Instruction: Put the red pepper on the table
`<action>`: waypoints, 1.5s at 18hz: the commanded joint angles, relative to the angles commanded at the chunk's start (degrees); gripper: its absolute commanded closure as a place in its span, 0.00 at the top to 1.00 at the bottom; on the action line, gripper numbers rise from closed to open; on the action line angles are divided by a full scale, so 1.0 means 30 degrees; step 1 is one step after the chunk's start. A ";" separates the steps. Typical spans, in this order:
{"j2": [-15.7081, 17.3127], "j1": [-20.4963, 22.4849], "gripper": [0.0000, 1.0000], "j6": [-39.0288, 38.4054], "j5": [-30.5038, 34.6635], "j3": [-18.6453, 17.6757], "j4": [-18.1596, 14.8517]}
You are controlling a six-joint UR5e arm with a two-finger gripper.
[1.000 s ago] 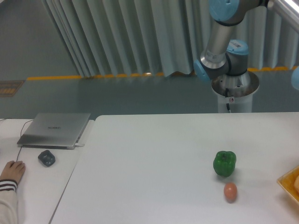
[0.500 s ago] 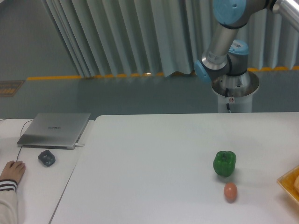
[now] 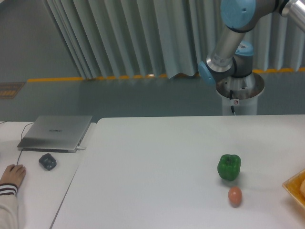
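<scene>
Pleated grey-green curtains behind a large white round-cornered table (image 3: 157, 167). On it: glossy green bell pepper (image 3: 229, 167); small orange-pink egg-shaped item (image 3: 235, 196) just in front; yellow tray edge (image 3: 294, 187) at right. Red pepper: not visible. Grey-and-blue robot arm (image 3: 228, 47) on pedestal; pincer outside the picture, state unknown. Side desk: closed silver laptop (image 3: 56, 132).
</scene>
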 joint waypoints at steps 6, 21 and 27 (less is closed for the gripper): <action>-0.0587 0.0235 1.00 0.0000 0.0000 0.0117 0.0000; -0.1495 0.0352 1.00 0.0059 0.0000 0.0762 0.0059; -0.1525 0.0352 1.00 0.0059 0.0000 0.0587 0.0410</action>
